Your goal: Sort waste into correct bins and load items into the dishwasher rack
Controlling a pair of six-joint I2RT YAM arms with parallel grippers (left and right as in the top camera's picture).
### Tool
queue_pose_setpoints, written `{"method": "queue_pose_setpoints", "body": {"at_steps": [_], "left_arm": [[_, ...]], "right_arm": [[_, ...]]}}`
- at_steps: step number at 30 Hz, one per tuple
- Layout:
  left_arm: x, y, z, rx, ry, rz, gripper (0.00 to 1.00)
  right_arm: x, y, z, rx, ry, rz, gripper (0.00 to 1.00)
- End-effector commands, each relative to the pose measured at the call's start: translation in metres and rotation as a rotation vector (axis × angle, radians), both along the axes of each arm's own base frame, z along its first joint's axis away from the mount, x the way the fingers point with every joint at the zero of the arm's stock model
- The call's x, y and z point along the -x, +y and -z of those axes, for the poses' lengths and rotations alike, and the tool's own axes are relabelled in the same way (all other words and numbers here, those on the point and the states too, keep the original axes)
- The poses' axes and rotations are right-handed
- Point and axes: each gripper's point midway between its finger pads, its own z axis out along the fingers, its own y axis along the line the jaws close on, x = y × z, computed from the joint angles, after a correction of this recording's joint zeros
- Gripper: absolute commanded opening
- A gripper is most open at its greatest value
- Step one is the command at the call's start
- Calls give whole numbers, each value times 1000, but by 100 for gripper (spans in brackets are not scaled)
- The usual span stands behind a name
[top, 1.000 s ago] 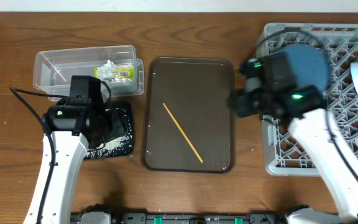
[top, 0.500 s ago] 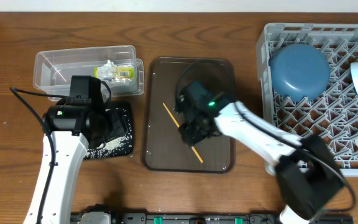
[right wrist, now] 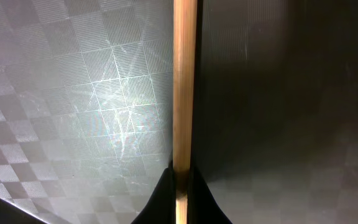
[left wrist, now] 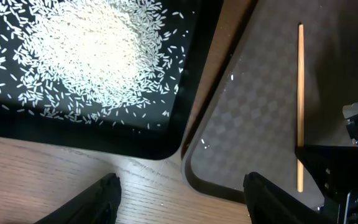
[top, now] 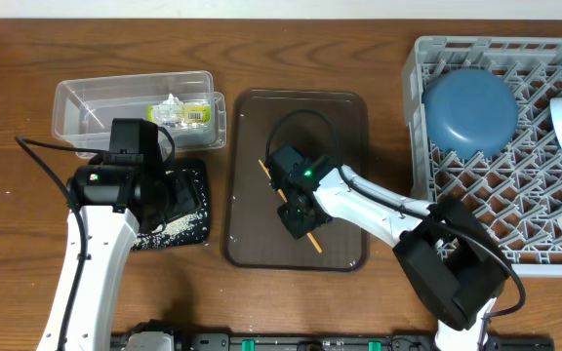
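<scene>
- Surface: brown wooden table (top: 388,58), nothing of the room beyond it in view
- Landmark: dark brown serving tray (top: 344,127), mid-table
- Left of the serving tray: clear tub (top: 86,102) holding a yellow-green wrapper (top: 195,114) and white tissue (top: 169,109)
- Just in front of the tub is a black tray (top: 199,171), its corner just beside the serving tray's corner, with rice grains (left wrist: 92,50) scattered inside
- Right of the serving tray: grey dishwasher rack (top: 515,49) with a round blue dish (top: 471,107) lying in its far-left part
- Single wooden chopstick (top: 266,171) lies diagonally on the serving tray floor
- Right gripper (right wrist: 180,186) is down on the serving tray, jaws pinched tight on the chopstick partway along it, and the stick runs straight out ahead of the fingertips
- Left gripper (left wrist: 179,199) hangs over the black tray of rice, fingers well apart, nothing between them
- A second ago the right arm was over the rack, hiding the blue dish; half a second ago it was above the chopstick with jaws apart; now the dish is uncovered and the jaws have closed on the stick
- Chopstick lies where it lay before; left arm unchanged
</scene>
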Motion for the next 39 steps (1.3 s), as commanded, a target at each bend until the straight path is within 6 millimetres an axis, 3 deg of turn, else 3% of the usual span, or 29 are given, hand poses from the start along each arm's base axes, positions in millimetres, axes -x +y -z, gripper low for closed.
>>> {"method": "queue_pose_setpoints", "body": {"at_steps": [1,4,10,12,15,19,24,33,37,38,39], "left_arm": [[-3,3,-4,-11,-11,1,67],[-3,3,-4,-11,-11,1,66],[-3,3,-4,-11,-11,2,66],[-3,3,-4,-11,-11,1,67],[-3,3,-4,-11,-11,1,66],[-3,3,-4,-11,-11,2,66],[-3,3,-4,-11,-11,2,66],[-3,3,-4,-11,-11,1,66],[-3,3,-4,-11,-11,1,73],[-3,3,-4,-11,-11,1,73],[-3,3,-4,-11,-11,2,73]], "right_arm": [[-4,-17,-1,35,13,54,1],[-20,-28,-31,-11,-39,104,1],[-61,-69,-117,-129,-258,192,1],[-72,-96,-142,-128,-337,259,1],[-81,-145,-163,-62,-412,374,1],[-80,-207,-163,65,-403,515,1],[-71,-260,-142,143,-329,656,1],[-50,-278,-96,170,-183,682,1],[-60,-277,-101,151,-226,686,3],[-63,-276,-103,144,-237,686,6],[-65,-276,-108,135,-250,687,16]]}}
